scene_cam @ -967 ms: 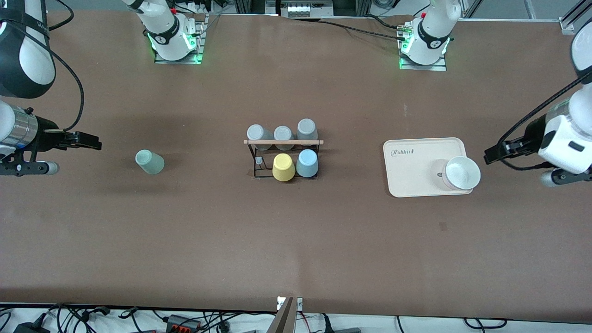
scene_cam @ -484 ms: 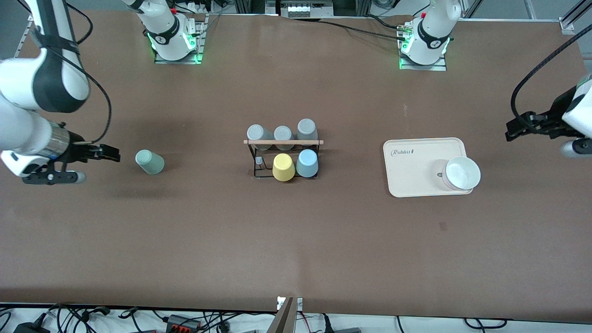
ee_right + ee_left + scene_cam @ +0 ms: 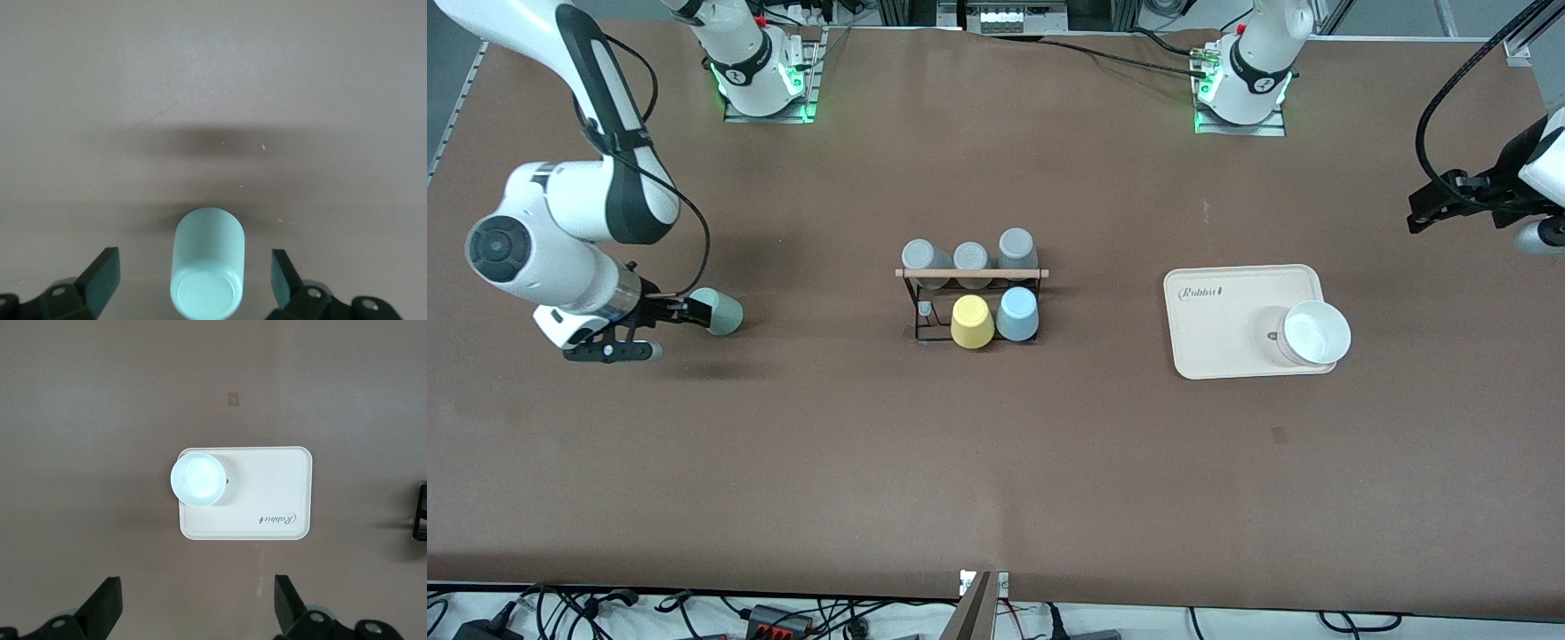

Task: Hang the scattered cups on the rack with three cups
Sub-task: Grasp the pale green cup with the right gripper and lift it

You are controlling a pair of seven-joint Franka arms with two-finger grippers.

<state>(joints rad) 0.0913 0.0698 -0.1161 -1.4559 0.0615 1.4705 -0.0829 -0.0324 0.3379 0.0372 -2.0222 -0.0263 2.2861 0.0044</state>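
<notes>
- Reaching in low at the right arm's end of the table, your right gripper [image 3: 694, 313] sits at the mint cup [image 3: 719, 312], which stands mouth-down on the table [image 3: 996, 462].
- Your right wrist view shows the jaws spread wide, one finger [image 3: 100, 277] on each side of the mint cup [image 3: 207, 270] with a clear gap both ways; nothing is gripped.
- From the rack [image 3: 971, 298], you find the mint cup at about 9 o'clock in the front view, well apart from it.
- Your blue cup [image 3: 1016, 314] sits mouth-down on the rack's front row, toward the left arm's end, touching the yellow cup [image 3: 972, 322] beside it.
- You can see one bare peg [image 3: 925, 310] in that front row, on the yellow cup's other flank.
- Your three grey cups [image 3: 971, 258] fill the row farther from the front camera, under the wooden rod [image 3: 971, 273].
- From the rack, your tray [image 3: 1218, 329] lies at about 3 o'clock, with a white bowl [image 3: 1313, 333] on the corner nearest the left arm's end and the front camera.
- Your left gripper [image 3: 1436, 200] waits up in the air over bare table at the left arm's end, at about 2 o'clock from the tray.
- Your left wrist view shows its jaws wide apart and empty, with the tray [image 3: 267, 487] and bowl [image 3: 197, 479] far below.
</notes>
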